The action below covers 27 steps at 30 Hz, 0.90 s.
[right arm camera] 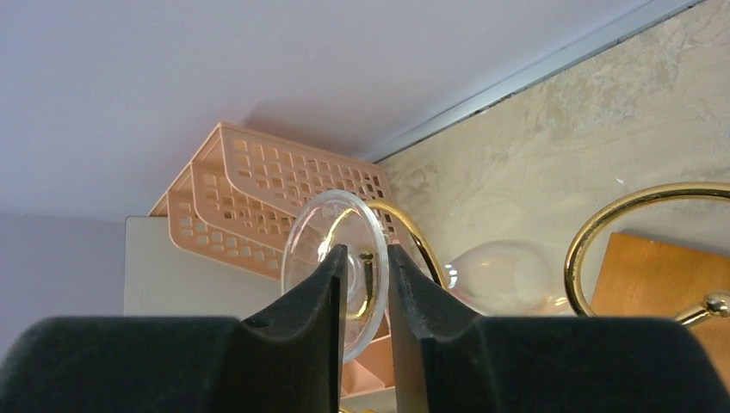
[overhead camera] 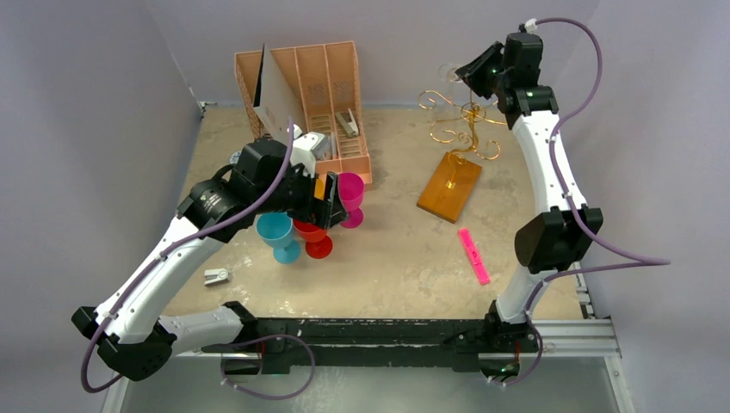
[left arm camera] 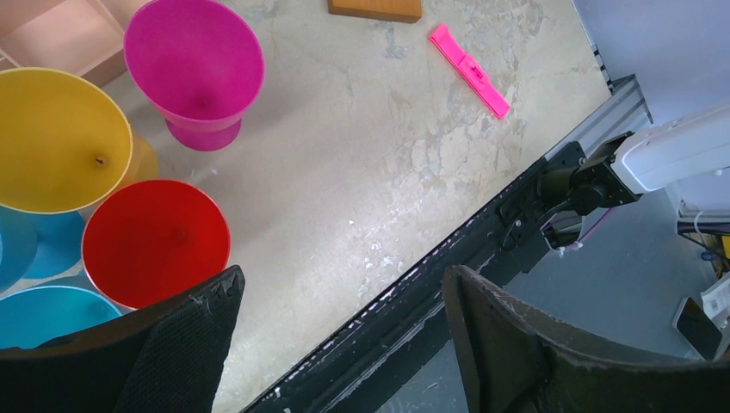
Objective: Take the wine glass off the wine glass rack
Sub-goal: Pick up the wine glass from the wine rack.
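Observation:
The clear wine glass (right arm camera: 323, 224) hangs on the wine glass rack (overhead camera: 465, 125), a stand of gold wire curls on an orange-brown wooden base (overhead camera: 449, 187) at the back right. In the right wrist view its round foot stands between the narrowed fingers of my right gripper (right arm camera: 367, 254), which is closing on it. The bowl (right arm camera: 508, 275) shows to the right, beside a gold loop (right arm camera: 603, 224). From above, the right gripper (overhead camera: 472, 73) is high beside the rack's top. My left gripper (left arm camera: 340, 284) hangs open and empty over the table.
Plastic cups cluster under the left arm: magenta (overhead camera: 350, 191), red (overhead camera: 314, 237), blue (overhead camera: 277, 232) and yellow (left arm camera: 52, 142). A pink-tan slotted organiser (overhead camera: 318, 86) stands at the back. A pink strip (overhead camera: 473, 255) and a small white piece (overhead camera: 216, 276) lie on the table.

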Each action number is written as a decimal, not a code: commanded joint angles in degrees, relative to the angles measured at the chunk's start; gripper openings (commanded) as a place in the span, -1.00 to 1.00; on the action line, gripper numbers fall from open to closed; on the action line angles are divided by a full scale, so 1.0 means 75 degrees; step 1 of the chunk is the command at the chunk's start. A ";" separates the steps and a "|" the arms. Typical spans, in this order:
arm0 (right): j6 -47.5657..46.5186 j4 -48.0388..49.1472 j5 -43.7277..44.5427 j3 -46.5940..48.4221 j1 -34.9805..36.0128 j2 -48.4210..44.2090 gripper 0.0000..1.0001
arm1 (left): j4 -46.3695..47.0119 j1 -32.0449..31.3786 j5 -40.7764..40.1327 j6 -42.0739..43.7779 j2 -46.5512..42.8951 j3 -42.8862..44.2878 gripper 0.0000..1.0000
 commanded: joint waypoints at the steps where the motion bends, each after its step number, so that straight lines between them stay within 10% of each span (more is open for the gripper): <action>1: 0.0012 -0.0123 -0.0154 0.0532 -0.0047 0.0125 -0.55 | -0.0045 0.0021 0.0161 0.0009 -0.0086 0.0308 0.68; 13: 0.0424 -0.0108 -0.0598 0.0528 -0.0048 0.0102 -1.00 | -0.0083 0.0021 0.0378 -0.0070 -0.0063 0.0357 0.68; 27: 0.1112 -0.0141 -0.1020 0.1078 -0.0112 0.0304 -1.00 | 0.0371 0.0021 0.0544 -0.0421 -0.0370 0.0144 0.68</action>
